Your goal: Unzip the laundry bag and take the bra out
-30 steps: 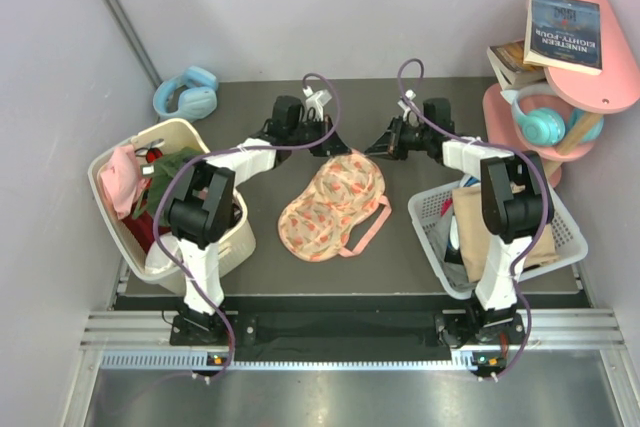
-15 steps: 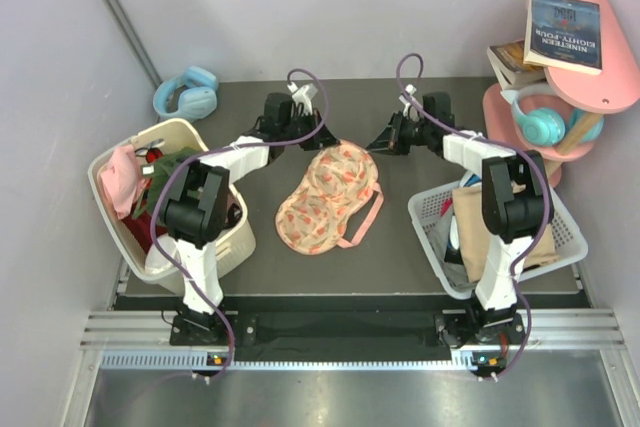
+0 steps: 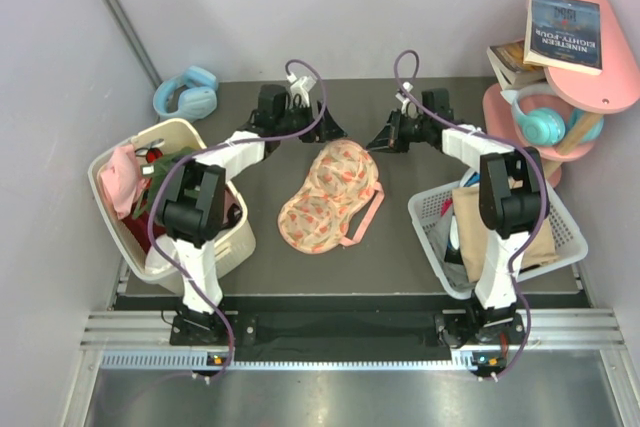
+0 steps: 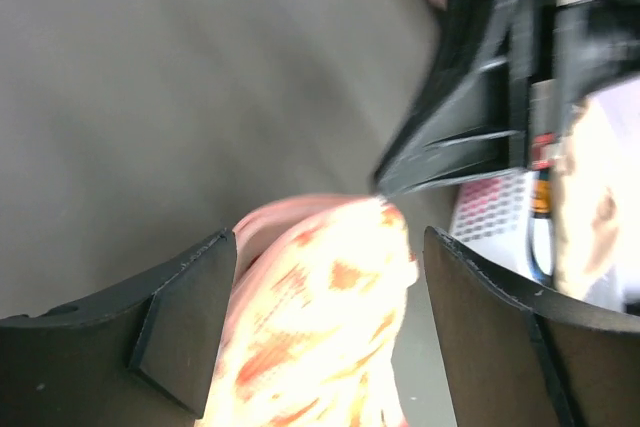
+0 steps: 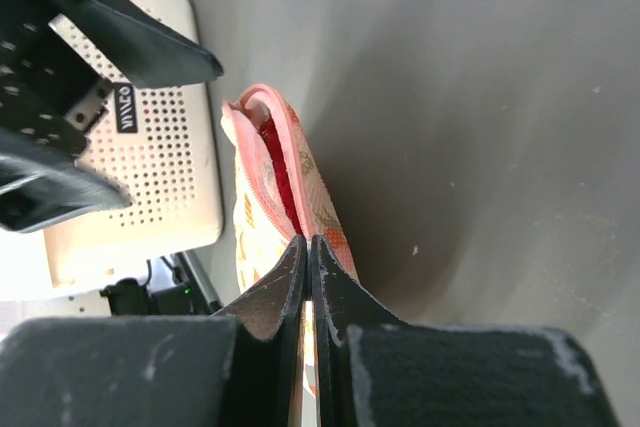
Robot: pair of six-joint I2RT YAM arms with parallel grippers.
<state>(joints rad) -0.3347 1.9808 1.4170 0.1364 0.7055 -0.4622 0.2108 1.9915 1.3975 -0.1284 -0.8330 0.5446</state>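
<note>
The laundry bag [image 3: 330,197], cream-peach with an orange print and a pink strap, lies mid-table. Its far end is pinched by my right gripper [image 3: 376,141], which is shut on the pink zip edge [image 5: 325,232]. In the right wrist view the zip gapes a little and the deep red bra [image 5: 279,171] shows inside. My left gripper [image 3: 328,129] stands open just behind the same end. Its two dark fingers [image 4: 190,297] straddle the bag [image 4: 320,317] in the left wrist view without touching it.
A cream basket [image 3: 232,239] with pink and green clothes stands at the left. A white basket [image 3: 428,209] with tan cloth is at the right. Blue headphones [image 3: 187,94] lie at the back left. A pink shelf [image 3: 590,97] holds books and teal headphones.
My left gripper has opened and let go of the bag's end, drawing back a little. The bag's far end has shifted slightly toward the back. The right gripper stays shut on it.
</note>
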